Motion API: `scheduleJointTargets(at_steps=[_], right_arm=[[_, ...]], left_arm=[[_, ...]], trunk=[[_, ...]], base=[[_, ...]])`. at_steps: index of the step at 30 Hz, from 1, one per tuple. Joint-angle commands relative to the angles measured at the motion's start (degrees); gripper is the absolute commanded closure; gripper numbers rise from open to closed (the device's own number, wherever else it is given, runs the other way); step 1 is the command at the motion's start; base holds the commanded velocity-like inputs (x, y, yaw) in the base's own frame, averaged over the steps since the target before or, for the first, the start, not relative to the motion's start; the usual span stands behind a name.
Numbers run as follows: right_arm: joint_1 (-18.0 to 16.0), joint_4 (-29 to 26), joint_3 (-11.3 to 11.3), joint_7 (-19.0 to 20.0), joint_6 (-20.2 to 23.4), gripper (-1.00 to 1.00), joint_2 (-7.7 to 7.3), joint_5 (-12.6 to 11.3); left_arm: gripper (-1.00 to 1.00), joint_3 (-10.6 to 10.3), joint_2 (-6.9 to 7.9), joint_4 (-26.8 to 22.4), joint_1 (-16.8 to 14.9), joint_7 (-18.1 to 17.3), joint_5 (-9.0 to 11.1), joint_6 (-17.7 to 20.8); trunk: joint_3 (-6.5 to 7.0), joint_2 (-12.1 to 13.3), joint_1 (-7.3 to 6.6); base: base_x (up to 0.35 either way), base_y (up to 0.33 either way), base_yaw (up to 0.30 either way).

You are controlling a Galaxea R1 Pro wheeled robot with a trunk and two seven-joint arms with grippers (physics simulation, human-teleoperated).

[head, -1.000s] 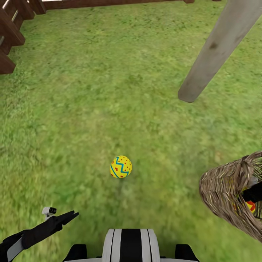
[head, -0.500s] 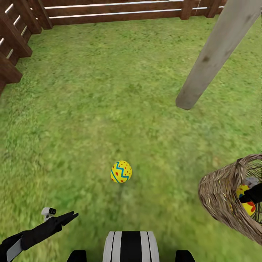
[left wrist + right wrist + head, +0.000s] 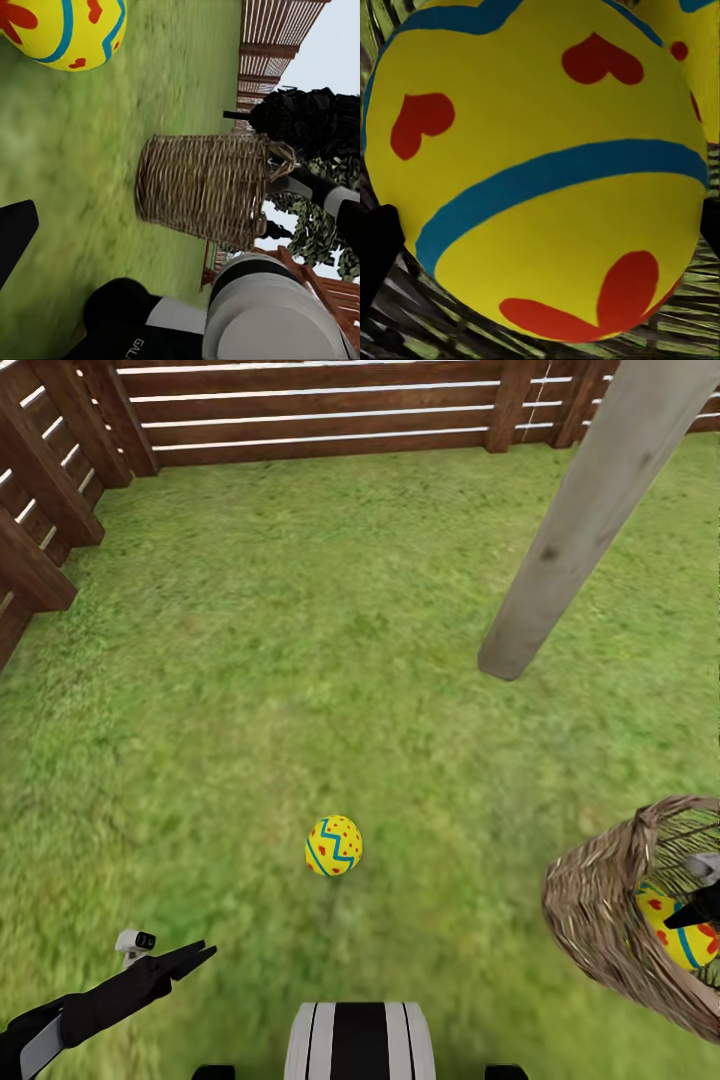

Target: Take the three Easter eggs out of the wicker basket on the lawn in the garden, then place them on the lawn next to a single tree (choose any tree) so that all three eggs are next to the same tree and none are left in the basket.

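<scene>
Wicker basket [image 3: 610,920] retains two eggs [image 3: 540,172]; one egg [image 3: 333,845] lies on lawn [image 3: 250,660] near tree [image 3: 590,510]. Right pincer [image 3: 700,905] inside basket, grip indeterminable; left pincer [image 3: 185,958] released.

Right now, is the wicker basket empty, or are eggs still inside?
Not empty. The wicker basket holds a yellow egg by the right gripper; the right wrist view shows a second egg behind it.
</scene>
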Motion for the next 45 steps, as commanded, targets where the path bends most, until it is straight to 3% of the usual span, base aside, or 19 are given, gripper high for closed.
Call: scheduleJointTargets(at_steps=[1, 10, 23, 30, 42, 45], right_arm=[[-0.05, 0.07, 0.52, 0.8, 0.58, 1.0, -0.33, -0.6], [-0.06, -0.01, 0.6, 5.98, 0.58, 1.0, -2.77, -0.53], [-0.06, -3.51, 0.42, 13.17, 0.58, 1.0, -7.92, -0.61], [-0.05, -9.42, 0.21, 13.91, 1.34, 1.0, -11.72, -0.62], [-0.06, -16.57, -0.25, 13.91, 2.22, 1.0, -16.47, -0.93], [-0.07, -18.53, -0.28, 13.91, 2.38, 1.0, -17.53, -2.1]], left_arm=[[-1.0, -0.46, 0.05, 0.0, -0.03, -0.19, 0.4, 0.61], [-1.0, -0.46, 0.05, 0.38, -0.03, -0.19, 0.31, 0.57], [-1.0, -0.46, 0.05, 0.97, -0.03, -0.19, 0.22, 0.47], [-1.0, -0.46, 0.05, 1.54, -0.03, -0.19, 0.05, 0.47], [-1.0, -0.46, 0.05, 1.57, -0.03, -0.19, 0.0, 0.47], [-1.0, -0.46, 0.05, 1.57, -0.03, -0.19, -0.04, 0.47]], trunk=[[0.19, 0.0, -0.03], [2.19, 0.12, -0.26], [5.07, 0.3, -0.6], [6.32, 3.1, -2.14], [8.48, 7.92, -4.77], [9.02, 9.12, -5.43]], base=[[0.0, 0.0, 0.0], [0.0, 0.0, 0.0], [0.0, 0.0, 0.0], [0.0, 0.0, 0.0], [0.0, 0.0, 0.0], [0.0, 0.0, 0.0]])
